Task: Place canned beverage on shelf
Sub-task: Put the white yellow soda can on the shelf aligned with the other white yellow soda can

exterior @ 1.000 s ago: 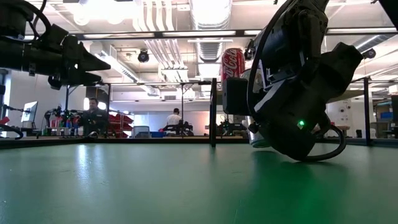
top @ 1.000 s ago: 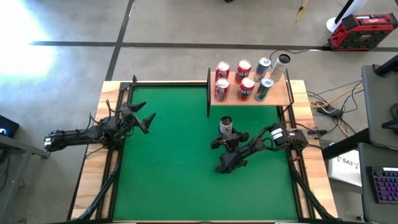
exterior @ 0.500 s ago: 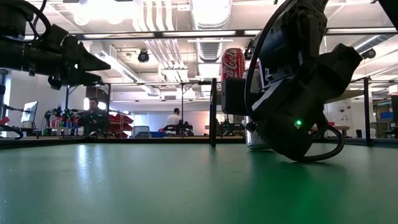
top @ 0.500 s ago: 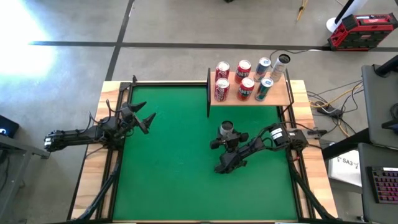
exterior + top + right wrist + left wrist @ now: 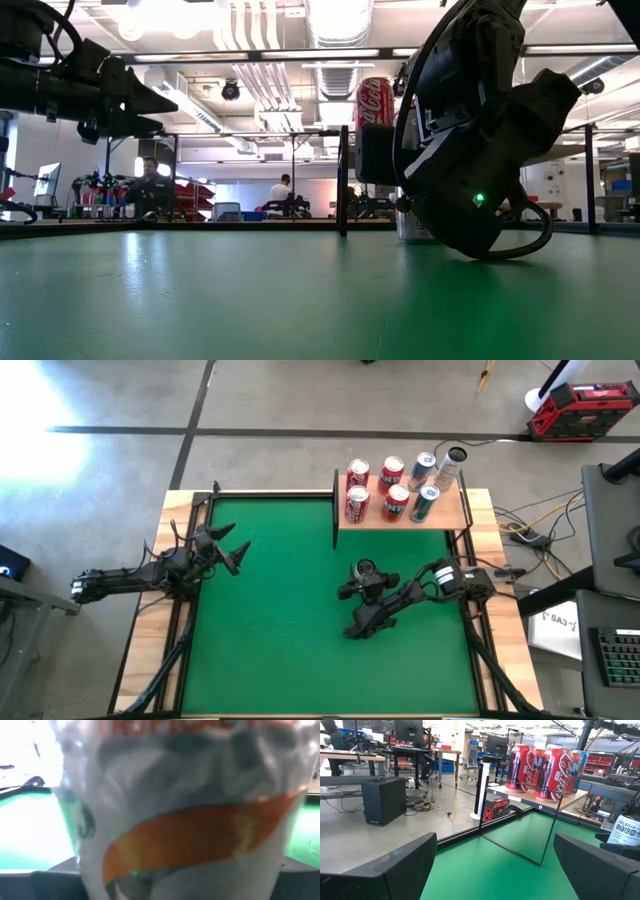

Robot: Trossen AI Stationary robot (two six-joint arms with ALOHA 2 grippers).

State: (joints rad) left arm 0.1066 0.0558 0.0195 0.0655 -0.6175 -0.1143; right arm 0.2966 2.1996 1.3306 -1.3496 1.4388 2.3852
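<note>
Green felt worktop (image 5: pixel 270 610): carries both arms; wooden border around it.
Right tool (image 5: pixel 366 576): over the middle-right of the worktop, its two fingers set around a white can (image 5: pixel 366 569) standing upright on the felt; the fingers hold the can at its sides.
Can in the right tool: white with an orange swoosh and dark lettering, filling the right wrist view (image 5: pixel 185 810); the left wrist view shows its label, reading CELSIUS (image 5: pixel 625 829).
Shelf (image 5: pixel 400 518): light tan board just beyond the right tool, raised above the felt on a thin dark frame; apart from the held can.
Cans on the shelf: two red Coca-Cola cans (image 5: pixel 358 503) on the side nearer the left arm, then two other red cans, two blue-and-white cans (image 5: pixel 425 503) beside them, one slim white can (image 5: pixel 452 466) at the far corner.
Left tool (image 5: pixel 232 552): far from the right tool, at the worktop's left edge, fingers spread wide, holding nothing.
Background: people seated at desks (image 5: pixel 150 190) beyond the worktop.
</note>
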